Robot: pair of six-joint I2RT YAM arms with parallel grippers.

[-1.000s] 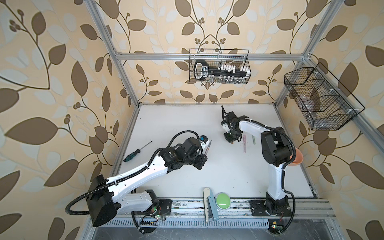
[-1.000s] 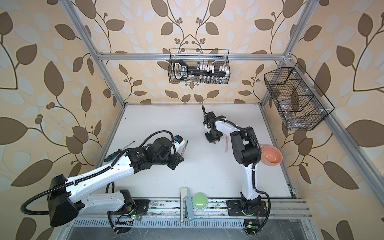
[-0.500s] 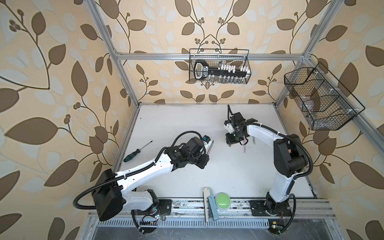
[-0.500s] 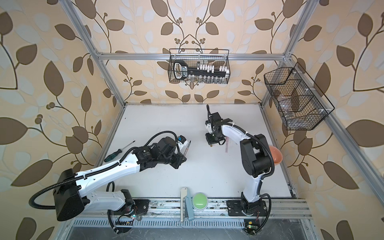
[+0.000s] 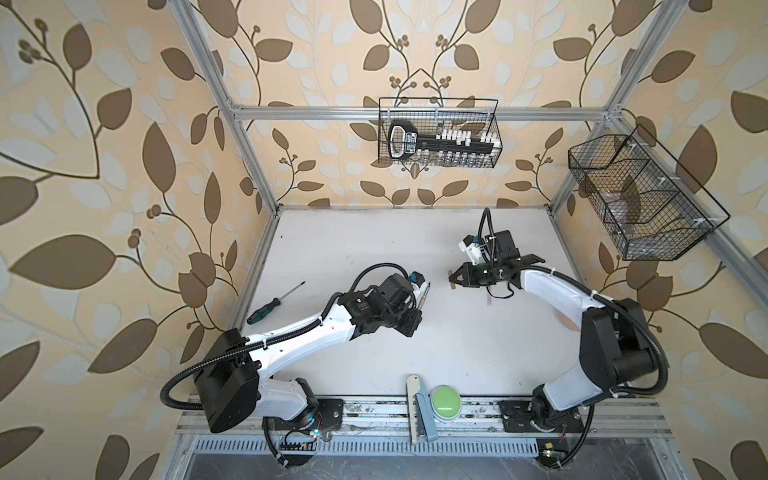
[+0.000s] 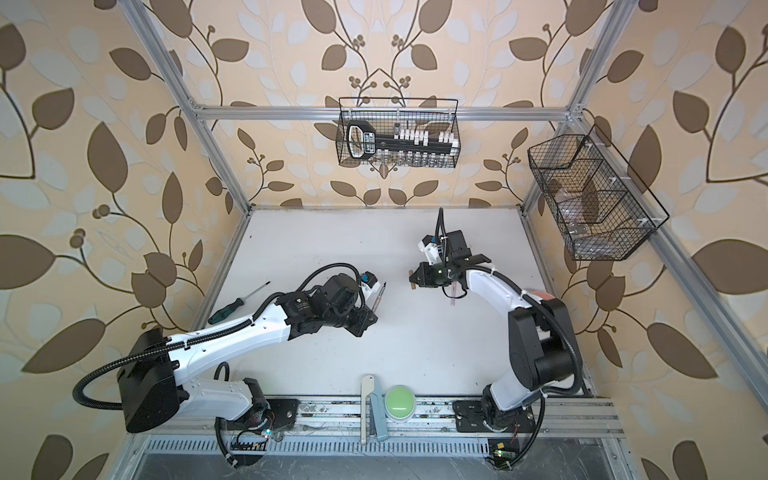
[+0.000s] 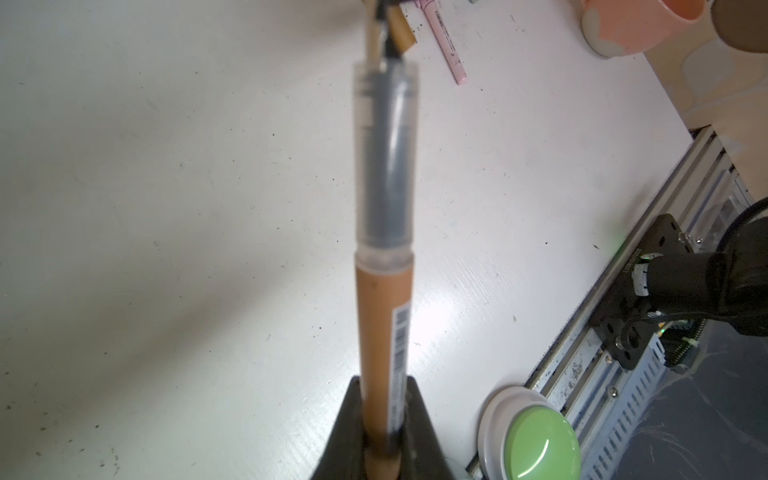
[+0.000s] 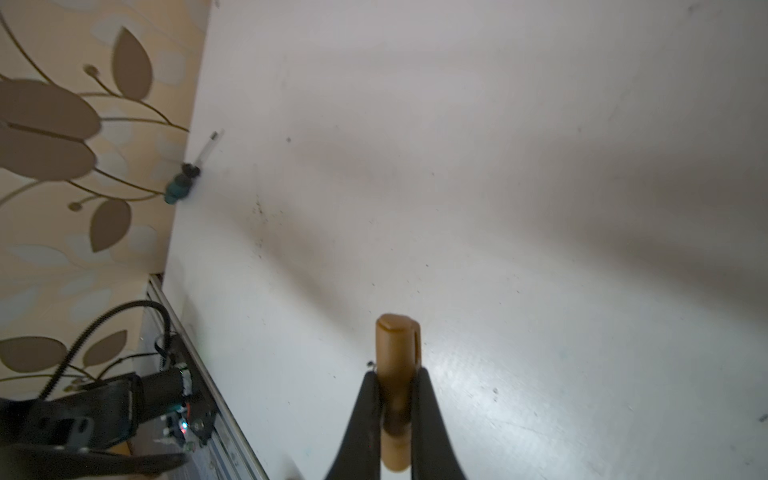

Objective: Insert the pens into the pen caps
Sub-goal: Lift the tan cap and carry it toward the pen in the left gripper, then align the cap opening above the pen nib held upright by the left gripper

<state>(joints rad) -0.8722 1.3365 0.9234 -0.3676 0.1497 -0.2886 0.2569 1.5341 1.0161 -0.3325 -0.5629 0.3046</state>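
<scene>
Gripping brown pen (image 7: 384,332) by tail, left hand (image 7: 383,399) points its long axis toward right hand (image 8: 395,372), which pinches brown cap (image 8: 397,340); cap sits just beyond pen tip, slightly off-axis, not touching.

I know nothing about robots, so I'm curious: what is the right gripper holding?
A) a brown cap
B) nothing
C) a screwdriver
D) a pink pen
A: the right wrist view shows the right gripper shut on the brown cap, which is held above the table.
</scene>
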